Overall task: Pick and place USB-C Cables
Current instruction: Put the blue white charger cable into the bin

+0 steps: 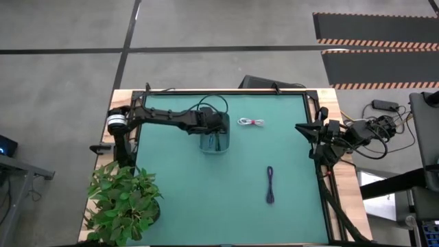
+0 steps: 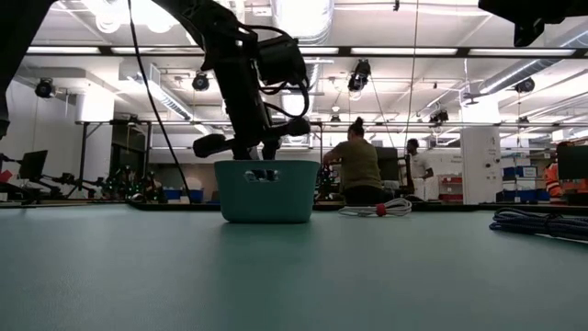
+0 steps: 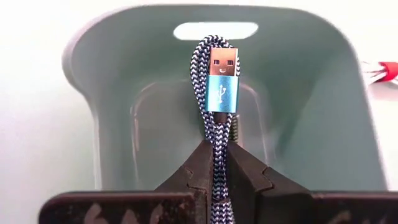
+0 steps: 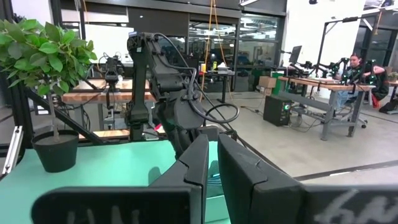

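Observation:
My left gripper (image 3: 217, 163) is over the teal bin (image 1: 214, 142), pointing down into it, and is shut on the blue braided cable (image 3: 214, 134). In the low view its fingers (image 2: 263, 158) reach the bin's rim (image 2: 266, 165). The white cable with a red tie (image 1: 251, 122) lies on the mat to the right of the bin. The dark purple cable (image 1: 270, 184) lies stretched out nearer the near edge. I cannot make out the dark green cable. My right gripper (image 4: 212, 163) waits shut at the table's right edge (image 1: 322, 140). My left gripper pinches the blue cable's doubled strands (image 3: 217, 149) between its two fingers, from above, pointing down. The folded loop and the blue metal plug (image 3: 221, 79) stick out past the fingertips into the bin. Whether the cable touches the bin's floor, I cannot tell.
A potted plant (image 1: 123, 202) stands at the table's near left corner. The green mat (image 1: 226, 199) is bare between the bin and the purple cable. People stand in the room beyond the far edge (image 2: 356, 165).

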Robot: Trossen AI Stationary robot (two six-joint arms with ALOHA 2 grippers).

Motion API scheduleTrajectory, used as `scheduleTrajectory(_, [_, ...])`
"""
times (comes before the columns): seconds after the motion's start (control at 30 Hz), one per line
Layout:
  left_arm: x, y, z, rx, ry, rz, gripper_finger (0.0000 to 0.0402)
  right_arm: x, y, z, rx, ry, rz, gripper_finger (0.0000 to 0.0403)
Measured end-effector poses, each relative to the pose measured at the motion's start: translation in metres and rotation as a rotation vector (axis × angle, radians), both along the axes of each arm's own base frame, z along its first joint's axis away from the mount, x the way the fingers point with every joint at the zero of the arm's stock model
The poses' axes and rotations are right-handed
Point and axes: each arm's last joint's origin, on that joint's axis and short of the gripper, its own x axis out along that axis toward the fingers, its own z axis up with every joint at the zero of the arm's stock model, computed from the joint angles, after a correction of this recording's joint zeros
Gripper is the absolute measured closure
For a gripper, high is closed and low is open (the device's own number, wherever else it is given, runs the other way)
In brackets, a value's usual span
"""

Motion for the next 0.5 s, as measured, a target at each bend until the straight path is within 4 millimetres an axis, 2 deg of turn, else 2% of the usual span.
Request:
scheduleTrajectory(0.2, [-0.0038, -0.0008, -0.009, -0.003, 0.008, 0.002, 0.0386, 0.0, 0.0, 0.0, 0.0, 0.0, 0.0, 0.0376])
scheduleTrajectory(0.5, [-0.0052, -0.0011, -0.0113, -0.006, 0.016, 0.002, 0.0386, 0.0, 0.0, 0.0, 0.0, 0.0, 0.0, 0.0376])
